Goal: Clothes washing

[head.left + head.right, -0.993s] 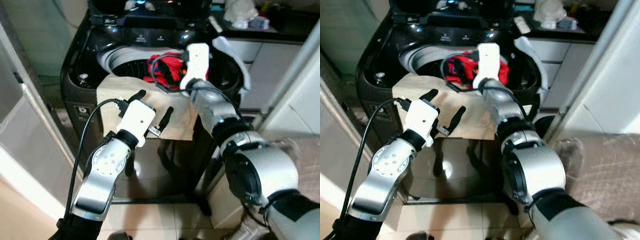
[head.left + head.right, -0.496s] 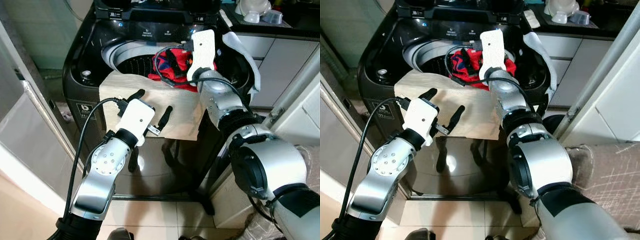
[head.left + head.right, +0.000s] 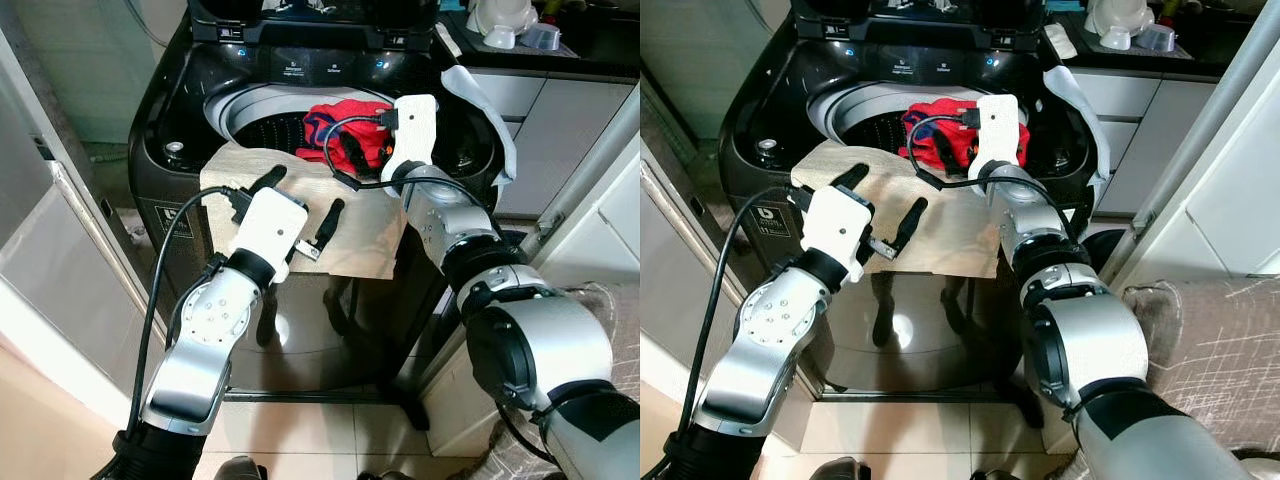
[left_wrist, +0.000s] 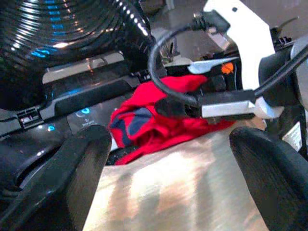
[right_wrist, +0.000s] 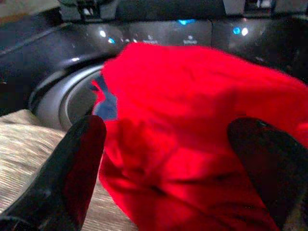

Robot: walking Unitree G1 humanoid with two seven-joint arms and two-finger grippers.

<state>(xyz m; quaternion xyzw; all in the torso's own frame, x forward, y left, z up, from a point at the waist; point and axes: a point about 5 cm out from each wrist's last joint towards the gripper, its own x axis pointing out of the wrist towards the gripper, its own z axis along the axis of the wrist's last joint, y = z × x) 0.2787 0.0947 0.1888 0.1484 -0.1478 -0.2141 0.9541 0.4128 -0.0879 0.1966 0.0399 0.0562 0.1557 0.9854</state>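
A home laundry corner: top-loading washing machine point(image 3: 200, 110), white cabinets point(image 3: 540, 120), tiled floor point(image 3: 320, 440).

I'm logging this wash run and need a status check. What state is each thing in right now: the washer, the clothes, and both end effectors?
Washing machine: lid up, panel lights on.
Red garment: bunched at the drum opening, partly over the rim.
Beige cloth: draped over the washer's front edge.
Right end effector: open, fingers either side of the red garment.
Left end effector: open, above the beige cloth.
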